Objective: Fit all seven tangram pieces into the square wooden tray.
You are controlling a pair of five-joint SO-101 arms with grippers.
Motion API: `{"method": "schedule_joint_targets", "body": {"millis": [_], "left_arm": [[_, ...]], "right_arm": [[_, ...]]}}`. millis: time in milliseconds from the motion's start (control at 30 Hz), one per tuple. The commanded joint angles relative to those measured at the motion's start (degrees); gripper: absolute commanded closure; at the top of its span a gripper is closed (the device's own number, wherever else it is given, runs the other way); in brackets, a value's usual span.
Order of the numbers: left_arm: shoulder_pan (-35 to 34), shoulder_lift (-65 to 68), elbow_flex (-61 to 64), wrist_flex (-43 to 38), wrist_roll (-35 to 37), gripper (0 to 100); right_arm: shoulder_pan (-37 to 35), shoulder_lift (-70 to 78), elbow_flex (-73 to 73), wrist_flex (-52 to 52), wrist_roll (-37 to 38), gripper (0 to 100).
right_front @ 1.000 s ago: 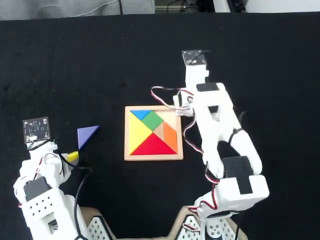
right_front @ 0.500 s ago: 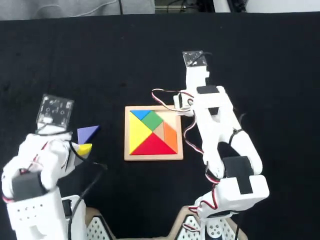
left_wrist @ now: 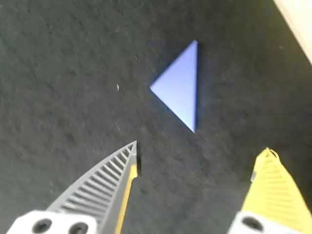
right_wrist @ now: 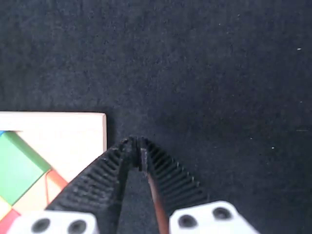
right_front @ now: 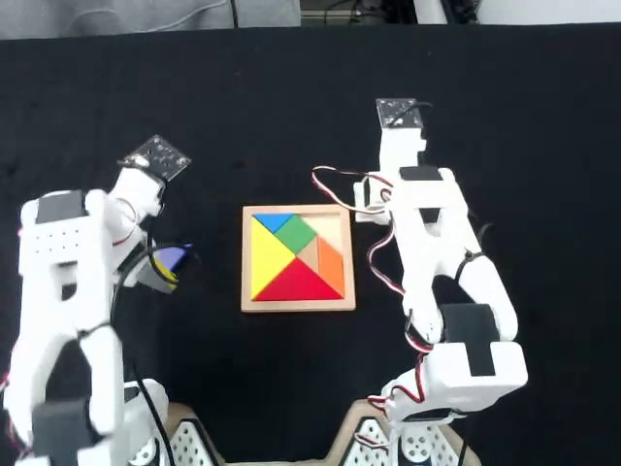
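Left gripper (left_wrist: 200, 151) hangs open over the blue triangle (left_wrist: 180, 90), ready to grab it. That piece lies on the bench (right_front: 291, 116), left of the tray (right_front: 298, 306). Right gripper (right_wrist: 136, 144) is closed, waiting.

On the table (right_front: 291, 116), the loose triangle (left_wrist: 180, 92) lies left of the tray (right_front: 297, 306); other pieces (right_front: 291, 262) sit inside it

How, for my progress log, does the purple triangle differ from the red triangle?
Place: the purple triangle lies loose on the black table, to the left of the wooden tray in the high view. The red triangle sits fitted inside the tray, along its near edge.
Size: the red triangle is clearly larger than the purple triangle.
Colour: one is purple, the other red.
Both are triangles lying flat.
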Motion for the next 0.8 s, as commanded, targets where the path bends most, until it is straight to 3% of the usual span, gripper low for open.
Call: {"method": "schedule_joint_targets", "body": {"millis": [0,233,367,767], "left_arm": [[0.4,4.3,-3.4,-4.2,-0.7,64],[2.2,12.3,-2.2,-11.3,-0.4,64],[2.4,16.3,-2.4,-15.5,5.0,64],[2.4,22.9,-2.4,-17.7,4.1,64]], "right_arm": [[0.6,-0.1,-0.6,-2.7,-0.1,98.7],[2.6,1.0,-1.5,-3.6,0.0,98.7],[4.3,1.1,-2.0,-3.6,-0.4,98.7],[4.1,1.1,-2.0,-3.6,-0.1,98.7]]}}
